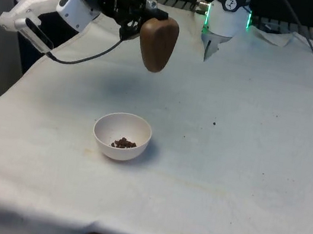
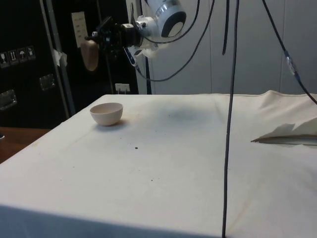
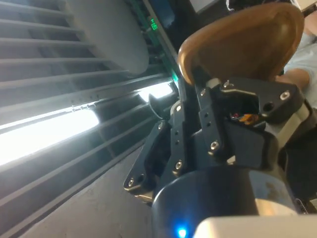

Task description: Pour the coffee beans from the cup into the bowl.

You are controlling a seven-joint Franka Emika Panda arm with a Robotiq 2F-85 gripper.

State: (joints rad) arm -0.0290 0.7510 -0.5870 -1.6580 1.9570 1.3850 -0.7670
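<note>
Gripper: your tool hangs well above the table, turned sideways, with its two fingers clenched on the rim of the cup. You see the same grip from the side and from the wrist.
Fingers: one black finger lies against the inner wall of the cup, the other against the outside, so the wall sits pinched between them.
Cup: you have a brown wooden cup in the grasp; it is tipped over, rounded bottom pointing down and towards the front view's right, mouth turned towards the tool. In the side view the cup hangs just past the fingertips. From the wrist the cup shows its smooth hollow inside.
Bowl: the white bowl rests on the table well below your tool, a little nearer the front camera than the cup. The side view puts the bowl almost straight under the cup.
Coffee beans: a small dark heap lies in the bottom of the bowl.
Table: the white cloth lies well beneath the tool, apart from it.
</note>
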